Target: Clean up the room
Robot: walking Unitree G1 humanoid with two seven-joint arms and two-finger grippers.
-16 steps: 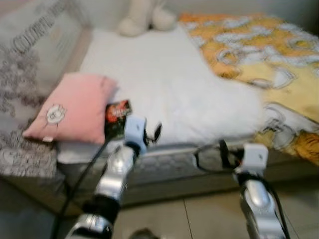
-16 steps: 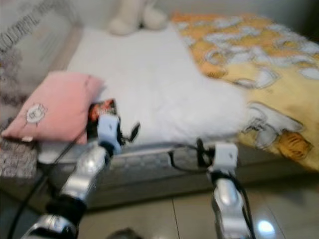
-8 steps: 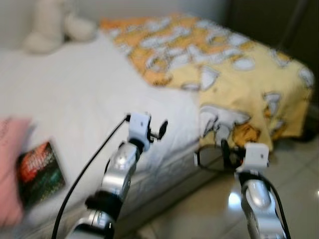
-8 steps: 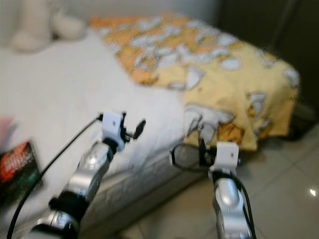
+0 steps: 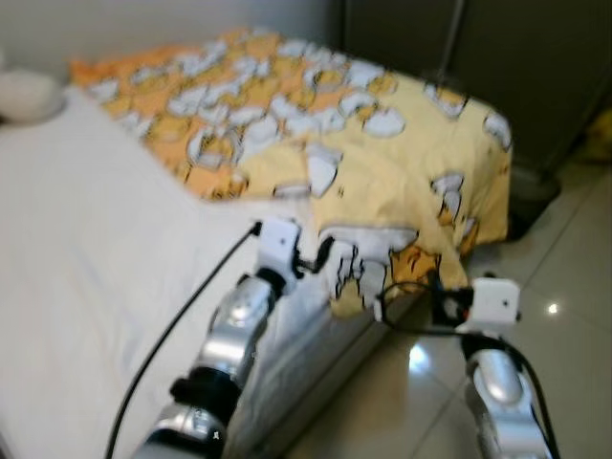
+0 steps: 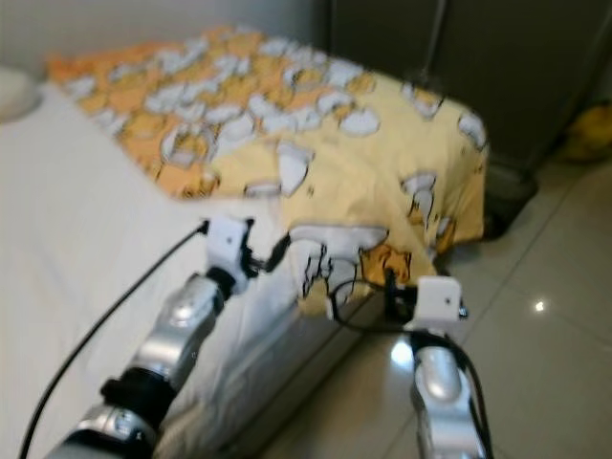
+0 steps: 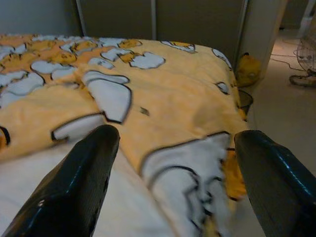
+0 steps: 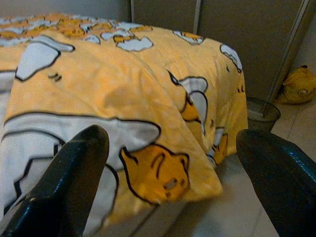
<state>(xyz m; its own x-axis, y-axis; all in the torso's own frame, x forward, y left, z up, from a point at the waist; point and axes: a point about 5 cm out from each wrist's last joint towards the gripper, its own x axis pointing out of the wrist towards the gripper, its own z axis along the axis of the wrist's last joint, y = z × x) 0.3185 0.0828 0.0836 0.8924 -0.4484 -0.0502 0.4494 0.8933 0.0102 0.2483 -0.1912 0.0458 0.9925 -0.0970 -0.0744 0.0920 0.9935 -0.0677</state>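
Turning toward the foot of the bed is what has changed for you: a second ago the head camera framed a pink pillow and a book on the white sheet, and now both have slid out of frame, so the camera swung, not the things. That suggests you are still scouting for what to tidy, and the rumpled blanket looks like the nearest candidate.

Left eye view: the yellow cartoon blanket (image 5: pixel 363 143) lies bunched from 12 to 3 o'clock, its corner hanging off the mattress edge. The bare white sheet (image 5: pixel 86 258) fills the 9 o'clock side. Your left gripper (image 5: pixel 320 253) hovers over the mattress edge at centre, beside the drooping corner; your right gripper (image 5: pixel 445 304) sits at 5 o'clock above the tiled floor (image 5: pixel 564 316). A dark wardrobe (image 5: pixel 497 67) stands at 1 o'clock.

Right eye view: same scene, with a yellow bag (image 6: pixel 585 134) at 3 o'clock.

Left wrist view: the fingers (image 7: pixel 79 187) stand spread wide with nothing between them, aimed across the blanket where it meets the sheet. A fan (image 7: pixel 306 64) on the floor at 2 o'clock appears here and not from the head.

Right wrist view: this pincer is likewise released and empty, fingers (image 8: pixel 64 182) apart, facing the hanging corner. It shows a dark bin (image 8: pixel 261 111) at the bed's foot.
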